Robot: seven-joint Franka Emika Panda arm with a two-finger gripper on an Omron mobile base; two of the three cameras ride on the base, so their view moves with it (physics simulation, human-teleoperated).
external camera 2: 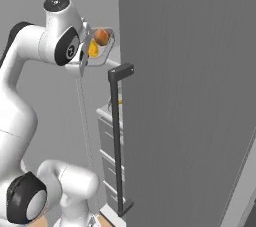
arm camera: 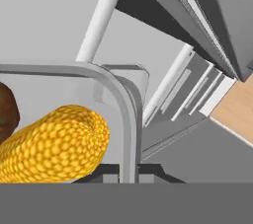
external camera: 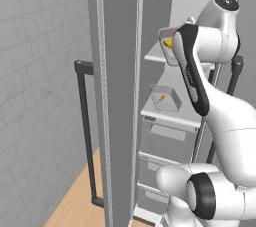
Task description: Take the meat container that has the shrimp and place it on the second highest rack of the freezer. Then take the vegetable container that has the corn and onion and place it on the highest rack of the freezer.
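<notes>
Translucent grey plastic is what I have in hand: the shallow vegetable container (arm camera: 129, 114) with the rounded rim, and my claw (arm camera: 128, 173) is pinched together on its near rim wall, judging by the hand view, where the rim runs straight down between the fingertips. Inside it lies the yellow corn cob (arm camera: 57, 144), its blunt end close to that rim, with the brown-orange onion (external camera 2: 101, 36) beside it. From the right base view the container looks tipped, held up near the open freezer (external camera: 120, 96), a tall grey cabinet, at the level of the highest rack (external camera: 156, 58), the upper pale shelf board.

I judge the tray stiff and light, but an edge grip lets it swing, and both the cob and the round onion can roll, so I would keep it level and move slowly.

Farther in and lower, the second clear container, carrying the small orange shrimp (external camera: 160, 99), already sits on the second highest rack (external camera: 170, 117).
</notes>
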